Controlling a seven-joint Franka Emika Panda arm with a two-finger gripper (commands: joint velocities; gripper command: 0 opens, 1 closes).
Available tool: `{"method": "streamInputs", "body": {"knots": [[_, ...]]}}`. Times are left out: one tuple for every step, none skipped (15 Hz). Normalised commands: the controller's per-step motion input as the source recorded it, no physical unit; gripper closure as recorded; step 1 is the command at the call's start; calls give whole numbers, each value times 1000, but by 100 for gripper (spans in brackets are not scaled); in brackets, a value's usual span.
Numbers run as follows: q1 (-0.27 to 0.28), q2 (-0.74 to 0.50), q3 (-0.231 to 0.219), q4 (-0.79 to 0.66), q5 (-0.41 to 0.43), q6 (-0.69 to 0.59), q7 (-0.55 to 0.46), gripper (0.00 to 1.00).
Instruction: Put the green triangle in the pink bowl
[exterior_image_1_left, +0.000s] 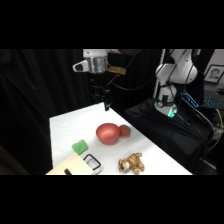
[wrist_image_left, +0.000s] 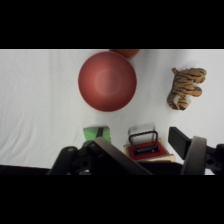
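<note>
Hovering high above the white table (exterior_image_1_left: 65, 125), the gripper (wrist_image_left: 145, 150) is spread, green triangle (wrist_image_left: 97, 133) near pink bowl (wrist_image_left: 107, 80).

Green triangle (wrist_image_left: 96, 133) beside pink bowl (wrist_image_left: 107, 80)

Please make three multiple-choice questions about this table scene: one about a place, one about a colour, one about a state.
1. In the side view, where does the green triangle lie relative to the pink bowl?
A. inside it
B. on the table, left of it
C. behind it

2. What pattern has the toy tiger?
A. orange with dark stripes
B. plain blue
C. white with spots

3. What is the pink bowl's state?
A. empty
B. holding the triangle
C. overturned

Answers: B, it lies apart on the table; A, stripes show in the wrist view; A, the interior is bare.
</note>
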Motion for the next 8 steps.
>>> {"method": "streamInputs", "body": {"knots": [[-14, 15, 15, 25, -6, -4, -3, 0], [-21, 57, 10, 79, 15, 24, -30, 0], [-28, 96, 3, 136, 7, 44, -33, 0], [-36, 145, -6, 206, -7, 59, -31, 0], [-46, 190, -13, 273, 13, 61, -66, 0], [-52, 225, -17, 322, 22, 79, -97, 0], [-58, 260, -20, 367, 25, 75, -97, 0], [-60, 305, -23, 411, 12, 102, -83, 0]]}}
